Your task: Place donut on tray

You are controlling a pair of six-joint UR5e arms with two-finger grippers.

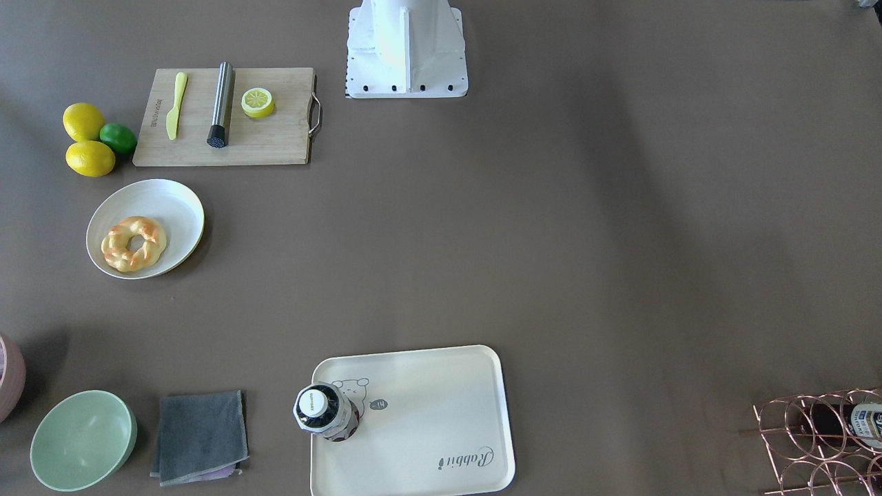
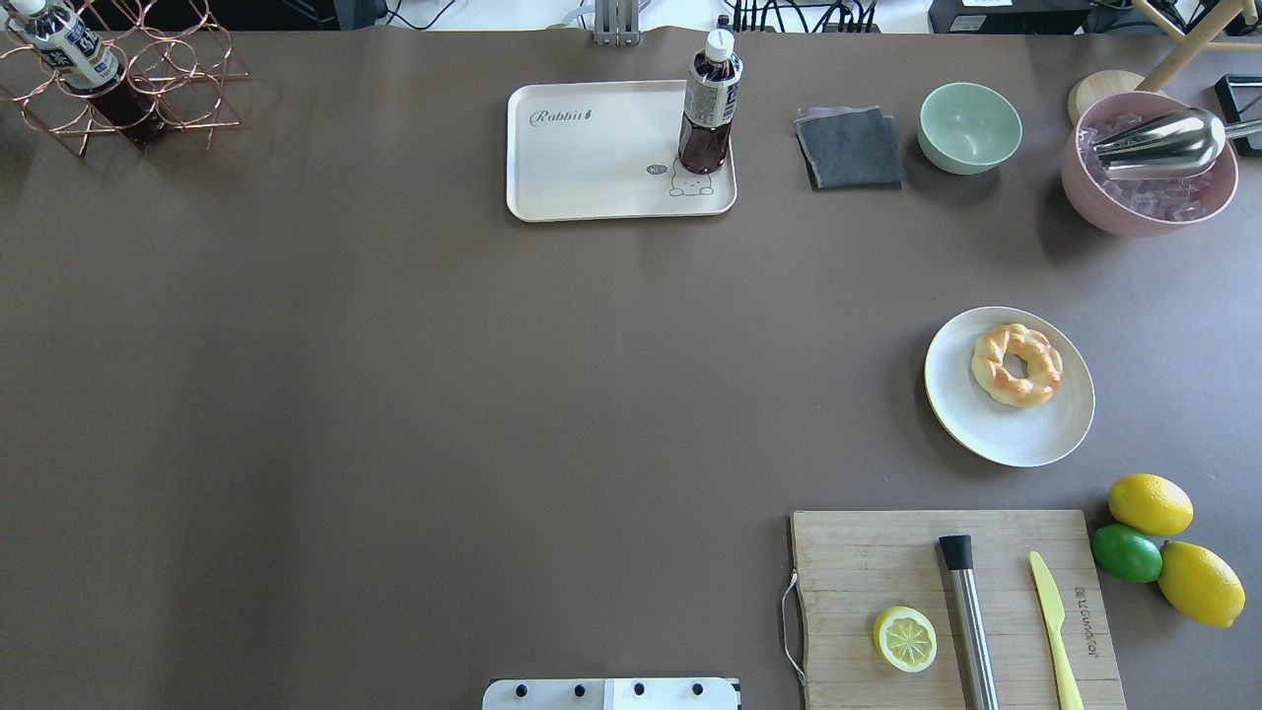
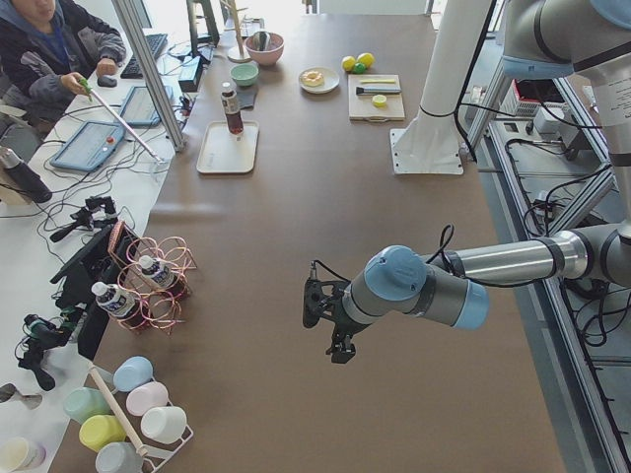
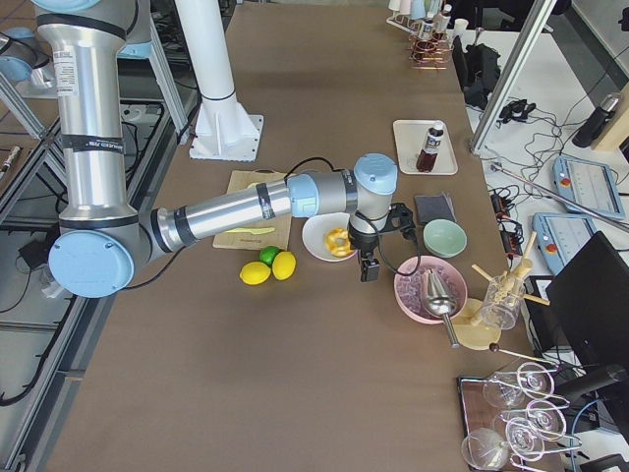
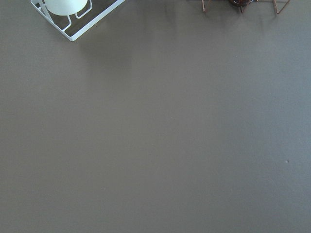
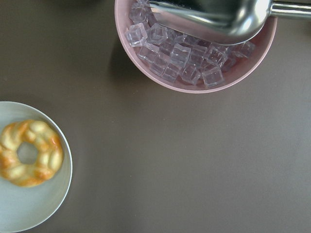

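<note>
The right gripper point(image 4: 370, 271) is hanging above the table point(image 2: 493, 394) between the plate point(image 2: 1030, 439) and the ice bowl point(image 2: 1082, 189), touching nothing. The left gripper point(image 3: 340, 351) is hovering too. Their fingers are apart. The donut point(image 2: 1016, 365) is lying flat on the plate, hole upward, nearly round. Farther away, the tray point(image 2: 592, 168) is carrying a bottle point(image 2: 708, 108).

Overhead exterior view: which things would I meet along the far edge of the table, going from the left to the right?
copper wire rack → tray → grey cloth → green bowl → pink bowl of ice cubes
</note>
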